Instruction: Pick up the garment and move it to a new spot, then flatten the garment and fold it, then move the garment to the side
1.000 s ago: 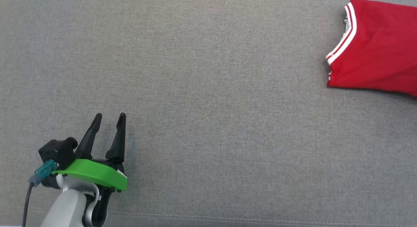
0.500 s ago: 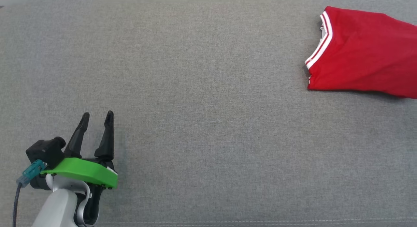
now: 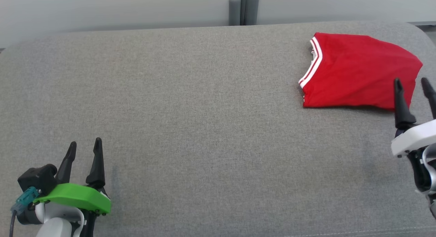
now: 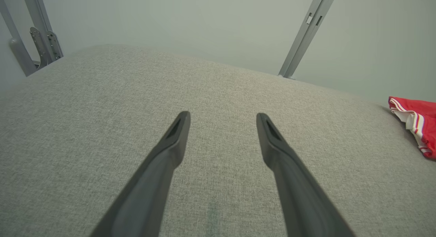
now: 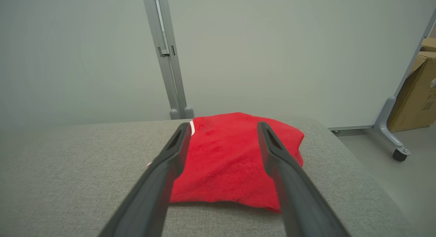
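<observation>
The garment [image 3: 354,72] is a red shirt with white-striped trim, folded into a compact rectangle at the far right of the grey cushion [image 3: 204,111]. It also shows in the right wrist view [image 5: 224,162] and at the right edge of the left wrist view [image 4: 417,123]. My right gripper [image 3: 413,85] stands open just in front of the garment's near right corner, holding nothing. At the lower left my left gripper [image 3: 85,146] is open above bare cushion, far from the garment.
A pale wall panel with a grey post [image 3: 243,9] runs behind the cushion. Past the cushion's right end are a wheeled frame foot [image 5: 391,141] and a cardboard box [image 5: 417,94] on the floor. The cushion's rounded right end [image 3: 420,32] lies close to the garment.
The head camera has tilted up and turned, so the back wall and right gripper now show. The right gripper's jaws widened to full opening. The garment lies as before.
</observation>
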{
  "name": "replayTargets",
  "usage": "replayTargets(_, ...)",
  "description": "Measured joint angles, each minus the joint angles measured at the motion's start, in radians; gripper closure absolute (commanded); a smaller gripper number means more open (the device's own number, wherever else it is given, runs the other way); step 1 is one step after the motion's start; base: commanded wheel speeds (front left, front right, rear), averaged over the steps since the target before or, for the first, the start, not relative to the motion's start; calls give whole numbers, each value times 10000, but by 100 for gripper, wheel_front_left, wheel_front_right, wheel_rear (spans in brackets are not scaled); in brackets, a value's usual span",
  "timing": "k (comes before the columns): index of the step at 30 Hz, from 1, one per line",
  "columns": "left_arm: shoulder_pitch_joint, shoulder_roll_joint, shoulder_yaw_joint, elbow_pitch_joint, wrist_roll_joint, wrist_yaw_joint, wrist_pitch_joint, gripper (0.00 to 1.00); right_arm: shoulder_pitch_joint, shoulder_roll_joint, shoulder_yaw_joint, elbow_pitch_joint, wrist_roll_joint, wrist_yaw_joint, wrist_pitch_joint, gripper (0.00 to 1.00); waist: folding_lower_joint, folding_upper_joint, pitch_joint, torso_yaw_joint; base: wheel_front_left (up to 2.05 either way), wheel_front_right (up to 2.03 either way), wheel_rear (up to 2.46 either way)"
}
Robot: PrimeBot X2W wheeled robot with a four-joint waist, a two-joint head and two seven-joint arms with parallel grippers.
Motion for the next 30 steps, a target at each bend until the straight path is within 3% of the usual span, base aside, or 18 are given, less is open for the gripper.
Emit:
replayTargets(7,328,33,90,-23,594,105,0,0,1048,1078,268,-771,-1076,-2,13,0,0,0,-574,-22,0,0,0)
replayTargets(13,563,-25,132,-86,951,105,0,0,2093,1937,-502,-851,-1455,-4,13,0,0,0,-922,-2,0,0,0)
replayTargets(25,1040,-249,240,33,1139,105,0,0,3159,2282,-1252,-999,-2583,-2,13,0,0,0,-1252,-13,0,0,0)
replayTargets(26,1040,-263,219,35,1160,94,0,100,3268,2284,-1344,-999,-2683,-2,13,100,0,0,-1261,17,0,0,0)
replayTargets(30,1192,-445,84,424,1152,94,12,100,3553,2608,-1206,-589,-2709,-4,12,100,-1,0,-1267,28,0,0,0)
